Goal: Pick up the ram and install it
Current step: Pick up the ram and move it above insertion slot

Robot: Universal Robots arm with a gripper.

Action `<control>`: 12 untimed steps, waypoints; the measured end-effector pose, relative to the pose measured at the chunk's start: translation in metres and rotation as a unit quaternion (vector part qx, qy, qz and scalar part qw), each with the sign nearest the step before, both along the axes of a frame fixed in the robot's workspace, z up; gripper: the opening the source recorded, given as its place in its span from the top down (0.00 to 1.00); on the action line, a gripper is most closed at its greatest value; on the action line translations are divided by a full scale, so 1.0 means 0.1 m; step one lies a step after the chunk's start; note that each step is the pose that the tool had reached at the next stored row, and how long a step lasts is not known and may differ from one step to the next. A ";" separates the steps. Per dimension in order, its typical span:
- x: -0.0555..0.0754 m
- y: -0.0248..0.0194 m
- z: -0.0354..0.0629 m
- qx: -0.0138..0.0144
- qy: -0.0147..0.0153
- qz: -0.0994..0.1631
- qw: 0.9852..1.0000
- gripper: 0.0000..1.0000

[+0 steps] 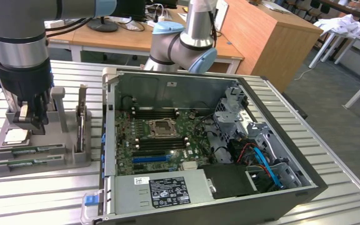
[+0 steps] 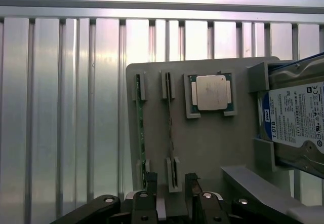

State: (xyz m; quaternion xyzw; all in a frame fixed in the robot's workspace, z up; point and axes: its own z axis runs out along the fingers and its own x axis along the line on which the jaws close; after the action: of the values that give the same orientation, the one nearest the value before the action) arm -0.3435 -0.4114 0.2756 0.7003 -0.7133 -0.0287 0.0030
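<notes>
Two green ram sticks stand on edge in slots of a grey holder. One ram is nearer the holder's outer edge; the other ram runs parallel beside it. My gripper is open, with nothing between its fingers. In the exterior view the gripper hangs low over the holder on the left, above the ram sticks. The open computer case with its motherboard lies to the right.
A square silver processor sits in a pocket on the holder. A hard drive stands on edge in its bracket. Slatted metal table underneath. A second robot arm stands behind the case. Desks lie beyond.
</notes>
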 end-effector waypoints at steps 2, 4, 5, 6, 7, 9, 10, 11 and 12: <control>0.00 -0.003 -0.006 0.000 0.000 0.000 1.000 0.64; -0.01 -0.005 -0.012 0.000 0.000 0.000 1.000 0.64; -0.01 -0.007 -0.015 0.000 0.000 0.000 1.000 0.64; -0.01 -0.008 -0.018 0.000 0.000 0.000 1.000 0.64; -0.01 -0.009 -0.021 0.000 0.000 0.000 1.000 0.64; -0.01 -0.012 -0.027 0.000 0.000 0.000 1.000 0.64; -0.01 -0.013 -0.030 0.000 0.000 0.000 1.000 0.64; -0.02 -0.014 -0.033 0.000 0.000 0.000 1.000 0.64; -0.02 -0.016 -0.036 0.000 0.000 0.000 1.000 0.64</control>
State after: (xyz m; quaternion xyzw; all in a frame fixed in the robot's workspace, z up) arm -0.3452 -0.4129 0.2720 0.7003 -0.7132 -0.0287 0.0031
